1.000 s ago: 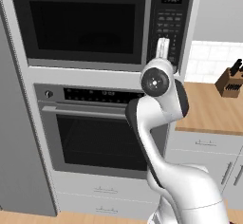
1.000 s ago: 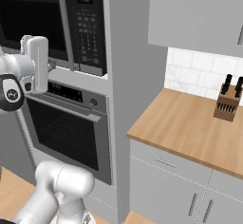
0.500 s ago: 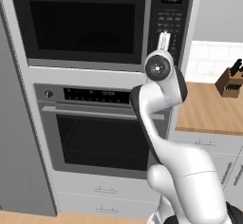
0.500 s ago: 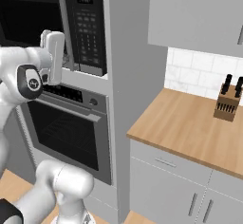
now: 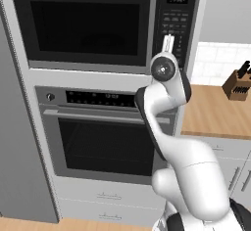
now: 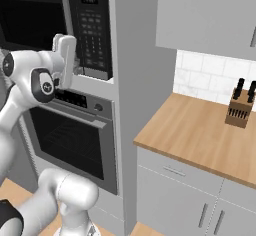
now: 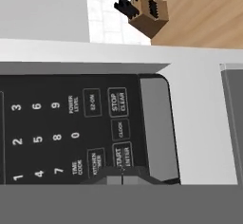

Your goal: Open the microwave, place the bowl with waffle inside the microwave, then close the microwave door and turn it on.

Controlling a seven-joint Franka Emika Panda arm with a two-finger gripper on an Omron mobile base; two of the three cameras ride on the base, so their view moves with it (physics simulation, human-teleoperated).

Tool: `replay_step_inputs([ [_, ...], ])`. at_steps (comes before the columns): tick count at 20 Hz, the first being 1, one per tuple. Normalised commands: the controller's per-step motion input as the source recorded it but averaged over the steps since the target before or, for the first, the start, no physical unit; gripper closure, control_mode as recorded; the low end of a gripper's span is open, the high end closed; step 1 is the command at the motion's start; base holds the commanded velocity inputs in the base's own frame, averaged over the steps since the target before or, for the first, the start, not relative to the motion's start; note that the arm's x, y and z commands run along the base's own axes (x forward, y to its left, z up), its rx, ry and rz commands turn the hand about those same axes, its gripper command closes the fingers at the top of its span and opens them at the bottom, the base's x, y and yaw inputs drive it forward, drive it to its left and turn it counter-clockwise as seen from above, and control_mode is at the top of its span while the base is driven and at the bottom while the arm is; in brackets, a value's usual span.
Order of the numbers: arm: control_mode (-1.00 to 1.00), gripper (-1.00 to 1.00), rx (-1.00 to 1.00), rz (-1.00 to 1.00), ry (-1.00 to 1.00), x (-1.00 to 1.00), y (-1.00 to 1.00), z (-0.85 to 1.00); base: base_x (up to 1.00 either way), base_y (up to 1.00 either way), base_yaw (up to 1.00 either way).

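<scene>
The microwave [image 5: 88, 24] is built into the wall above the oven, and the microwave door [image 5: 83, 29] is closed flush, its grey bar handle [image 5: 153, 24] upright beside the black keypad [image 5: 175, 22]. My gripper [image 5: 168, 41] is shut and points at the lower part of the keypad [image 6: 92, 35]. In the hand view the shut fingertips [image 7: 122, 175] sit just under the START/ENTER button [image 7: 124, 155], very close to the panel. Whether they touch it cannot be told. The bowl with waffle is hidden; the door window is dark.
A steel oven [image 5: 103, 132] with a horizontal handle sits under the microwave. To the right runs a wooden counter [image 6: 200, 135] with a knife block [image 6: 239, 109] by the tiled wall. A tall grey panel [image 5: 14, 151] stands at the left.
The arm has folded upward and pushed the hand closer to the keypad's lower buttons. The gripper stayed shut and the door stayed closed.
</scene>
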Motion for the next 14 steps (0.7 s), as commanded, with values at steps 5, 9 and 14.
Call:
replay_step_inputs([
  [5,-1.00,1.00,0.00,0.00,0.00,0.31,-0.12,-0.13,0.00,0.00,0.00],
  [9,-1.00,1.00,0.00,0.00,0.00,0.49,-0.06,-0.15,0.00,0.00,0.00],
  [14,-1.00,1.00,0.00,0.00,0.00,0.73,0.00,-0.21,0.00,0.00,0.00],
])
